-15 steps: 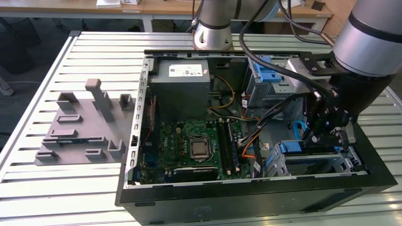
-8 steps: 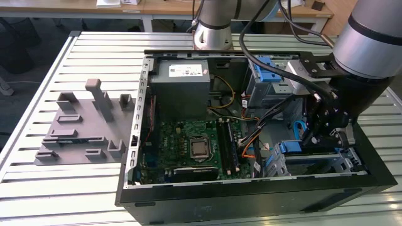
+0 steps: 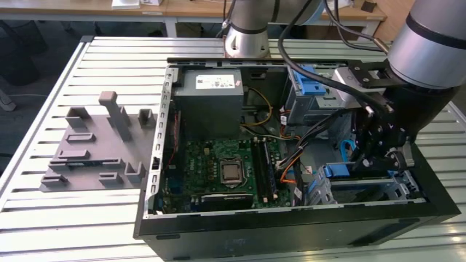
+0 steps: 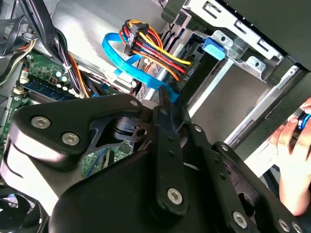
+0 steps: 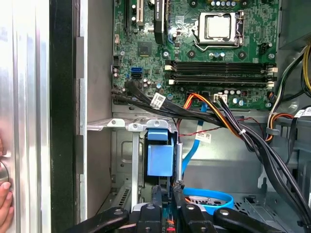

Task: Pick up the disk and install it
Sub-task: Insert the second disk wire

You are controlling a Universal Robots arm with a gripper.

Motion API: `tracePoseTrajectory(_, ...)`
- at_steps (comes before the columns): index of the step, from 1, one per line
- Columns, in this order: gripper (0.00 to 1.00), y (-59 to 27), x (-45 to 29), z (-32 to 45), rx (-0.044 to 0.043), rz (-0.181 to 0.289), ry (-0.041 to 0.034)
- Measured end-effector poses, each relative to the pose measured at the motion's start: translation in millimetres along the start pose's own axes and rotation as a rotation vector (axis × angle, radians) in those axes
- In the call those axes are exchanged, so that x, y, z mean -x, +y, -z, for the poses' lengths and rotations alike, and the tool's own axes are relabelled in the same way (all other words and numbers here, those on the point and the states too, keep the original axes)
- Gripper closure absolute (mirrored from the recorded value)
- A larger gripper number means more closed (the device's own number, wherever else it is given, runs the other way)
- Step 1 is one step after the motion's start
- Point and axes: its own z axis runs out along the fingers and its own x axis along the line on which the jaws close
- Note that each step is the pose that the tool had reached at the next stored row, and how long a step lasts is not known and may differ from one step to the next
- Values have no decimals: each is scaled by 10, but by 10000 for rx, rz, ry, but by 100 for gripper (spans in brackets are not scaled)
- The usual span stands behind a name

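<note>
Exterior view: An open computer case (image 3: 291,229) lies on its side on a slatted metal table (image 3: 65,218). The motherboard (image 3: 226,169) faces up, with a grey power supply (image 3: 211,90) at the far end. The arm reaches into the case at the exterior view's right, and the tool (image 3: 378,155) sits low above a metal drive cage (image 3: 364,188) with a blue latch (image 3: 336,170). A grey fixture plate (image 3: 95,147) rests on the table at the exterior view's left.

Second wrist view: The black tool linkage (image 4: 160,145) sits beside a blue data cable (image 4: 121,68) and a multicoloured power connector (image 4: 160,53). A person's hand (image 4: 294,160) is at the case edge.

First wrist view: The tool fingers (image 5: 156,199) are pressed close together just below the blue latch (image 5: 159,158) in the cage. Whether they pinch anything cannot be told. The disk (image 5: 204,200) appears to lie in the blue-latched caddy in the cage, at the tool fingers.
</note>
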Motion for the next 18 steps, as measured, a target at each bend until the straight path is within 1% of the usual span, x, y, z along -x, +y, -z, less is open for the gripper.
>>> tracePoseTrajectory(6, 78, -4, -4, 78, 0, 0, 0)
tracePoseTrajectory(8, 89, -5, -5, 97, 0, 0, 0)
tracePoseTrajectory(18, 89, -8, -7, 141, 0, 0, -1)
